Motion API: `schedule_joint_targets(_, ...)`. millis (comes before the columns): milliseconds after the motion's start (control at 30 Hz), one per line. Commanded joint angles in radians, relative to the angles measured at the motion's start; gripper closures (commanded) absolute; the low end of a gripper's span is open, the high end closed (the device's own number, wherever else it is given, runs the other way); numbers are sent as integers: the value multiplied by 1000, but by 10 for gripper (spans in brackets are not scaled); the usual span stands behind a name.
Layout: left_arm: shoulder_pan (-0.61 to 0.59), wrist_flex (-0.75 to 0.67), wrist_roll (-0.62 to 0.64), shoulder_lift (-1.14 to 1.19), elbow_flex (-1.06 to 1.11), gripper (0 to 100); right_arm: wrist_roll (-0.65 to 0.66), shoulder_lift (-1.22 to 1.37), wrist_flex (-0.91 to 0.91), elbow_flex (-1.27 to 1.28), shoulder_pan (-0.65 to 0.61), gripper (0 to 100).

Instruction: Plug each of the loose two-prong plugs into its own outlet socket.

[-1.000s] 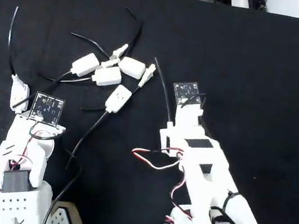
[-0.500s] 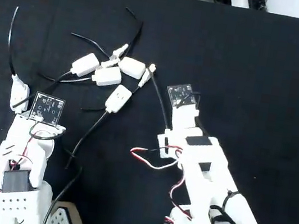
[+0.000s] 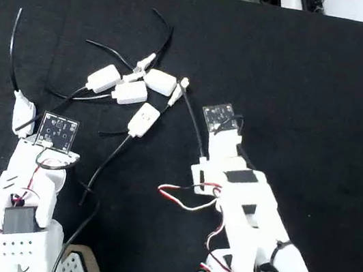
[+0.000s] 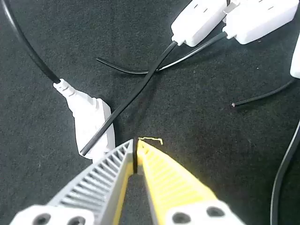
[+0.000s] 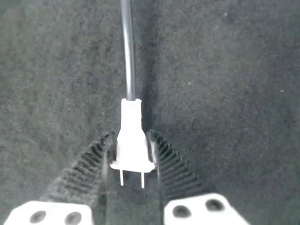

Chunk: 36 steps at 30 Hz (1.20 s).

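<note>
In the right wrist view my right gripper (image 5: 133, 157) has a white two-prong plug (image 5: 132, 140) between its dark fingers. The prongs point back at the camera and the black cord runs straight away over the cloth. From above, the right arm (image 3: 233, 179) sits mid-table, just right of a cluster of white outlet sockets (image 3: 131, 92). My left gripper (image 4: 136, 143) is shut with nothing in it. Its tips rest beside a white connector (image 4: 89, 122) on a black cord, seen in the high view as the connector (image 3: 23, 111) at the left arm's tip.
Several black cords (image 3: 105, 158) loop across the black cloth around the sockets, and one crosses the white connector (image 4: 140, 89). Another small white plug (image 3: 176, 92) lies at the cluster's right edge. The cloth right of the right arm (image 3: 334, 132) is bare.
The right arm's wrist has shifted slightly left and toward the table's front. The cord end near the cluster has moved with it. The left arm has not moved.
</note>
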Motion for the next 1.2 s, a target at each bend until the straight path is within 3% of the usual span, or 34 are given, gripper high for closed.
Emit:
schedule_joint_targets(0, 8, -14, -2, -5, 19, 964, 6, -31, -23, -4, -15, 987)
schedule_joint_targets(67, 8, 21, -17, -8, 5, 963, 29, -31, -23, -4, -15, 987)
schedule_joint_targets(167, 12, 48, -140, -3, -107, 963, 54, -31, -23, -2, -15, 987)
schedule_joint_targets(267, 42, 167, -172, 6, -320, 953, 52, -30, -25, -8, -12, 987)
schedule_joint_targets(333, 87, 222, -170, 61, -492, 887, 38, -30, -26, -8, -12, 987)
schedule_joint_targets(433, 147, 226, -133, 299, -673, 810, 26, -30, -44, -5, -11, 987)
schedule_joint_targets(567, 200, 229, -187, 767, -885, 847, 31, -30, -46, -5, -11, 987)
schedule_joint_targets(800, 202, 229, -302, 1441, -1279, 823, 31, -30, -46, -4, -11, 987)
schedule_joint_targets(1167, 206, 196, -387, 1903, -1679, 827, 32, -30, -52, -4, -11, 987)
